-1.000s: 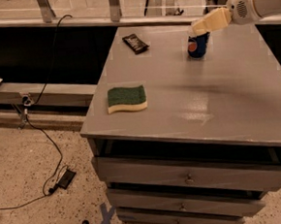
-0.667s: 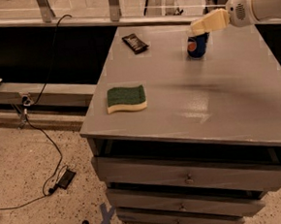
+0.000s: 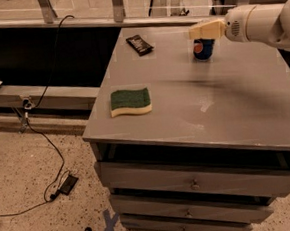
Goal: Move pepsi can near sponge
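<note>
My tool (image 3: 198, 31), pale yellow on the white arm (image 3: 258, 21), hangs just above the small dark-blue cylindrical pepsi can (image 3: 203, 49), upright by the far edge of the grey tabletop (image 3: 245, 109); whether the tool is wide or narrow I cannot tell. The rectangular green-topped yellow-foam sponge (image 3: 130, 101) lies well apart by the left edge, so I judge the carry runs leftward and nearer, off the flat dark snack wrapper (image 3: 139, 43) at the far left corner
</note>
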You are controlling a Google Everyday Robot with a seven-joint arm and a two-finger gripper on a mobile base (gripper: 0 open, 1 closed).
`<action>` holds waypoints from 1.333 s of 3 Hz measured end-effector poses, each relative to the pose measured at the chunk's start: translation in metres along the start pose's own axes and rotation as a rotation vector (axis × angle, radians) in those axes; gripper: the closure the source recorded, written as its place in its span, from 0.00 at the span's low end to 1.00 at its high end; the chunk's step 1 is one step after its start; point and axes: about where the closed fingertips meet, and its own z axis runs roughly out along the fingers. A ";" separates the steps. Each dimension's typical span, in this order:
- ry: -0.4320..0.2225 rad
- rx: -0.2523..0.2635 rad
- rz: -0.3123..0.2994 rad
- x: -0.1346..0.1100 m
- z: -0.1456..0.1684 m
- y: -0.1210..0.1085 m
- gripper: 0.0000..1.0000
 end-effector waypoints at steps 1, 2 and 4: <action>-0.091 0.014 0.025 -0.004 0.018 -0.009 0.00; -0.138 0.018 0.031 -0.007 0.034 -0.016 0.00; -0.132 0.053 -0.001 0.002 0.050 -0.031 0.00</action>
